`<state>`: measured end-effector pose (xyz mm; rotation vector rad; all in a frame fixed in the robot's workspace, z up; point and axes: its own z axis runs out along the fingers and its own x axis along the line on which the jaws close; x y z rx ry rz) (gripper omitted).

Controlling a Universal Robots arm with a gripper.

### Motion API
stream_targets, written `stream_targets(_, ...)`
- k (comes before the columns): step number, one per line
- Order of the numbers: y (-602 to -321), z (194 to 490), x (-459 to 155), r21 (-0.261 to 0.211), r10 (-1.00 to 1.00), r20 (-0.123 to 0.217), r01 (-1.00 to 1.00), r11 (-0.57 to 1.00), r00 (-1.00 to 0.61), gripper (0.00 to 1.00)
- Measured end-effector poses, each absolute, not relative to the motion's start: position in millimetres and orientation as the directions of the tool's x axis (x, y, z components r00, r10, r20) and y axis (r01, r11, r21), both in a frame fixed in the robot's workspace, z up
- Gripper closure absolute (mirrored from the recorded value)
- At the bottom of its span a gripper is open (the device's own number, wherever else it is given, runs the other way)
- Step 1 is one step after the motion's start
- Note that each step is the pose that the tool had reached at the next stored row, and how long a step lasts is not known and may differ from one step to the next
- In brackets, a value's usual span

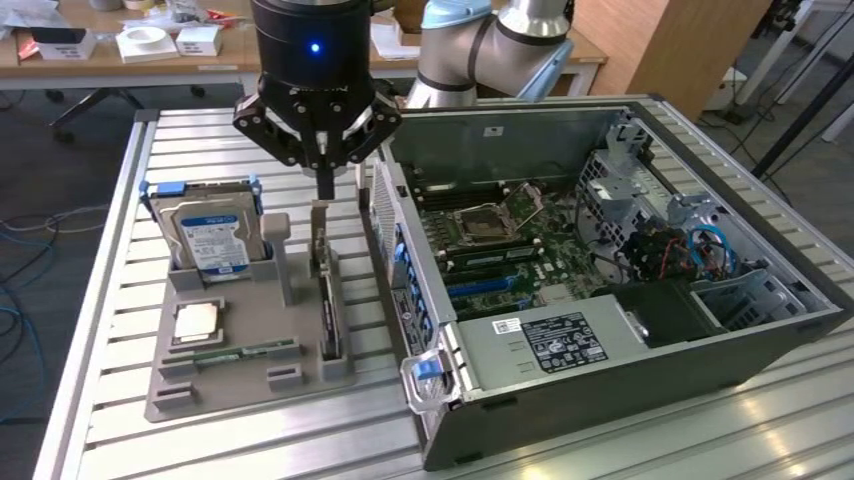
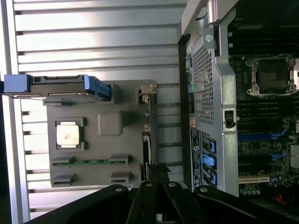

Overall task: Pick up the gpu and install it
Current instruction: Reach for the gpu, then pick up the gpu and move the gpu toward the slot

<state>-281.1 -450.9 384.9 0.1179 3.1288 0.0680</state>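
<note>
A slatted metal table [image 1: 200, 440] carried everything. The biggest thing on it was an open case [image 1: 641, 400], lying on its side on the exterior view's right, with the motherboard [image 1: 521, 240] exposed inside and a labelled power supply [image 1: 567, 340] at the near end. Behind the case rose the arm [image 1: 507, 40], and its black wrist reached over to the exterior view's left, ending in the gripper [image 1: 324, 190]. The gripper's fingers were drawn together into a single narrow tip, pointing straight down. Beside the case, on the exterior view's left, lay a grey tray [image 1: 254, 375] with moulded slots. At the tray's far corner a hard drive [image 1: 214, 240] with a blue and white label stood upright in a blue-edged frame. The gpu [image 1: 327, 290] stood on its long edge in the tray slot nearest the case, running from the far side of the tray toward the near side, just beside the case's perforated rear panel but apart from it. The closed tip hung directly over the far end of the gpu, at or barely above its top edge. Whether it touched the card could not be told. In the wrist view the fingertips [image 2: 158, 170] met over one end of the card, which sat fully in its slot. A square cpu [image 1: 196, 320] lay flat in its pocket near the middle of the tray, on the side away from the case. A green memory stick [image 1: 240, 353] stood on its long edge just in front of the cpu, between two small clips.
</note>
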Motion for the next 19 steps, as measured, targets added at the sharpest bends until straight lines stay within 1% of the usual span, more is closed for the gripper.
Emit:
stream_targets(16,-450.8,384.7,-282.4,0.044,0.075,-0.008,0.075,0.996,-0.997,0.90)
stream_targets(18,-450.8,384.7,-282.5,0.044,0.075,-0.008,0.075,0.996,-0.997,0.89)
stream_targets(19,-450.8,384.8,-282.5,0.044,0.075,-0.008,0.075,0.996,-0.997,0.84)
